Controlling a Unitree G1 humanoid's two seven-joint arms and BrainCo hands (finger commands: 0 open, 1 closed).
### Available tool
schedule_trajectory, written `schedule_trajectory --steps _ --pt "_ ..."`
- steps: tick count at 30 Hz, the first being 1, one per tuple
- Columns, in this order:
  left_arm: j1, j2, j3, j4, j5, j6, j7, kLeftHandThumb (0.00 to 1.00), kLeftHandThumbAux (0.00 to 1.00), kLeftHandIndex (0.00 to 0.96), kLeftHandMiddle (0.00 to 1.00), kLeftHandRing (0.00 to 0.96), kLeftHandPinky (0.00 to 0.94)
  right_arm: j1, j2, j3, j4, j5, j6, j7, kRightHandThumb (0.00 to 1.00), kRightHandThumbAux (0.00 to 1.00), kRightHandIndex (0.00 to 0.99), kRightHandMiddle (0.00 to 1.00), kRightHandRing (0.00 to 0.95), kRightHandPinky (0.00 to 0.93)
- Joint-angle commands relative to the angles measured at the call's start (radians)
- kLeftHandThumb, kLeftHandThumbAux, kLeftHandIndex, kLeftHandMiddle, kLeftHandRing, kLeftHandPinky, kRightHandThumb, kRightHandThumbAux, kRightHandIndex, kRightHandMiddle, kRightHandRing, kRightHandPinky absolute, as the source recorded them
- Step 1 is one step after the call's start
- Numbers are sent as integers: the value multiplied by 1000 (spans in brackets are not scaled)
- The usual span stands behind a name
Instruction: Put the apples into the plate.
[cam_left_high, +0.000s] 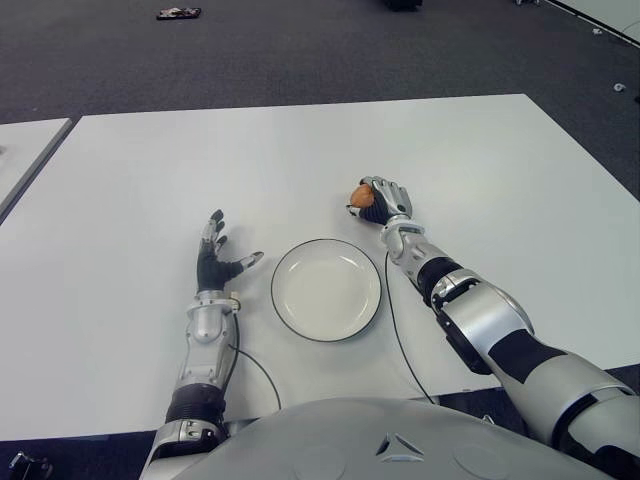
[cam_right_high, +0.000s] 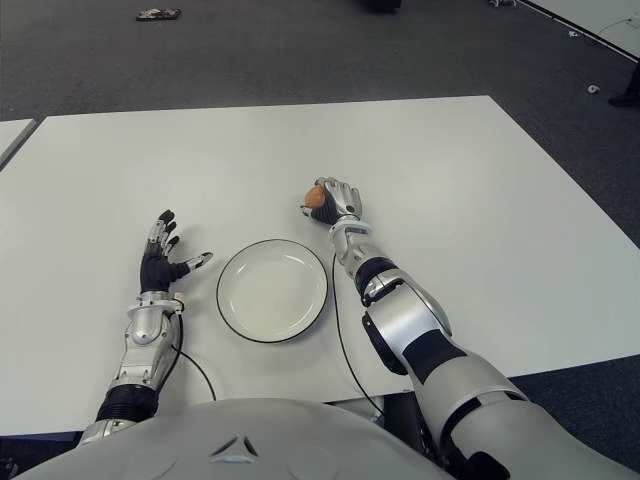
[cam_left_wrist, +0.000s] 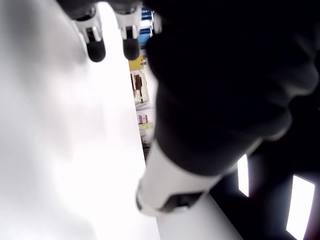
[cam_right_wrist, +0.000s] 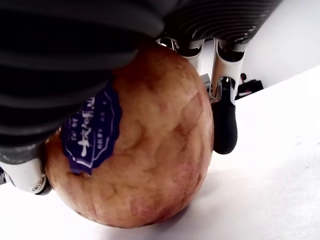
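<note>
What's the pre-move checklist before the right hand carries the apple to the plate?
1. Grasp: right hand fingers wrap the apple: ok.
2. Apple lifted off the table: not ok, it appears to sit on the surface in the right wrist view.
3. Plate empty: ok.
4. Path from apple to plate free of objects: ok.
5. Left hand open, on the plate's left, clear of it: ok.
6. Grip firmness: cannot tell.

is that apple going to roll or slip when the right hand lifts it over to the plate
The apple is round, so it would probably roll if released on the flat table. Its skin looks smooth and waxy, with a sticker, so it may be slightly slippery. The right hand wraps it from the side, which likely holds it firm. The plate has a raised rim that should contain it.
</note>
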Motion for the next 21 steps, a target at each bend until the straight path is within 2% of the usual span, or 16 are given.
schedule_trajectory --steps 1,16,21 --pt "13 -1 5 10 3 17 14 0 493 0 0 0 7 76 18 2 39 8 23 72 950 662 372 498 531 803" --pt "6 -3 9 19 6 7 13 0 507 0 0 0 7 74 20 -14 37 14 20 67 951 661 375 502 528 806" --pt "4 -3 8 20 3 7 7 0 509 0 0 0 5 53 20 -48 30 44 8 41 951 661 375 501 529 804"
